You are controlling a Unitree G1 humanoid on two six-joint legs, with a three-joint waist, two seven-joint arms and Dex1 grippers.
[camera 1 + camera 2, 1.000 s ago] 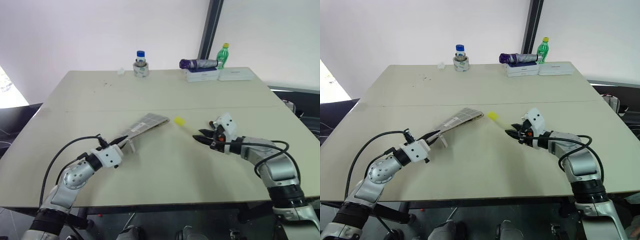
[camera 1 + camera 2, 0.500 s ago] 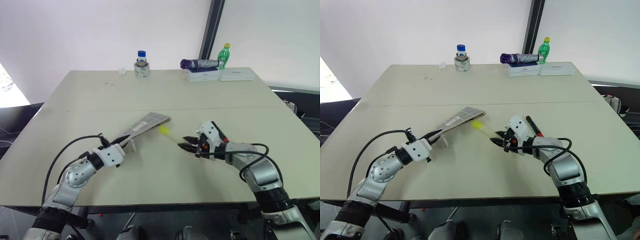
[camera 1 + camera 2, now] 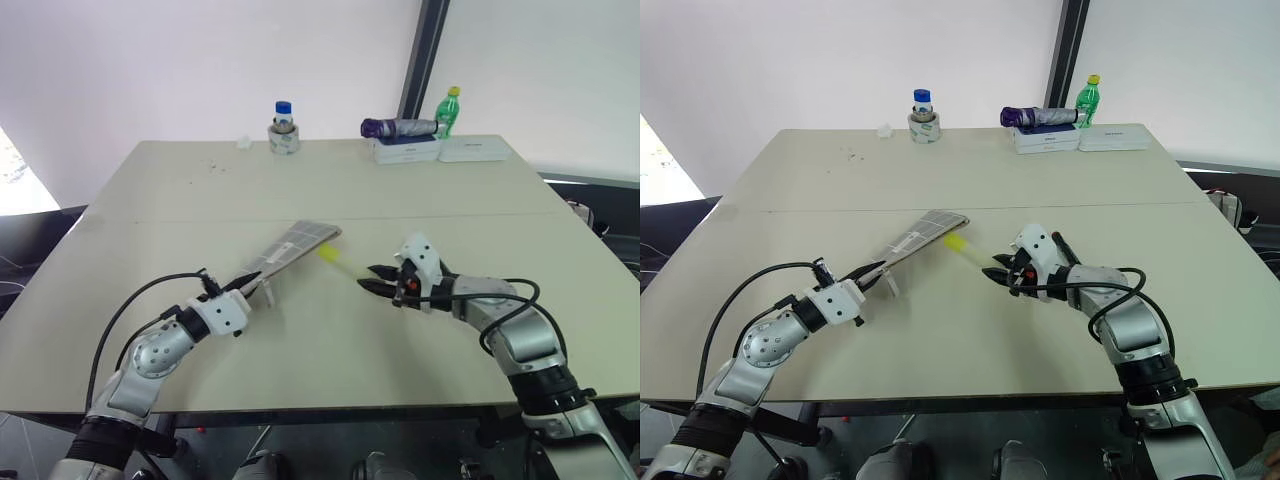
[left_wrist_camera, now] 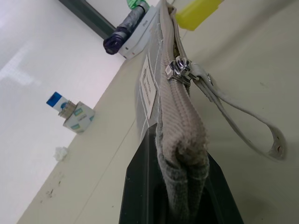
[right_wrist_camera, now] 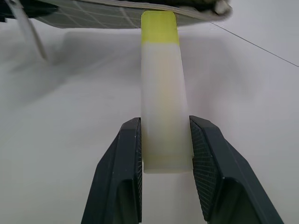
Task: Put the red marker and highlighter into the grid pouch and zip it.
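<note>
R fingers (image 5: pixel 208 172) clamp highlighter (image 5: pixel 161 93); L gripper (image 3: pixel 243 279) pinches grid pouch (image 3: pixel 290 248) end

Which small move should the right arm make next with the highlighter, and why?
Probably ease the highlighter cap-first into the grid pouch. The right gripper clamps its pale end, its yellow cap is at the pouch's edge, and the left gripper holds the pouch's other end up.

no text could be read anywhere. the pouch (image 4: pixel 161 88) carried a small white label (image 4: pixel 148 88) with dark print too fine to make out, and the jar (image 4: pixel 74 114) bore blurred markings.
</note>
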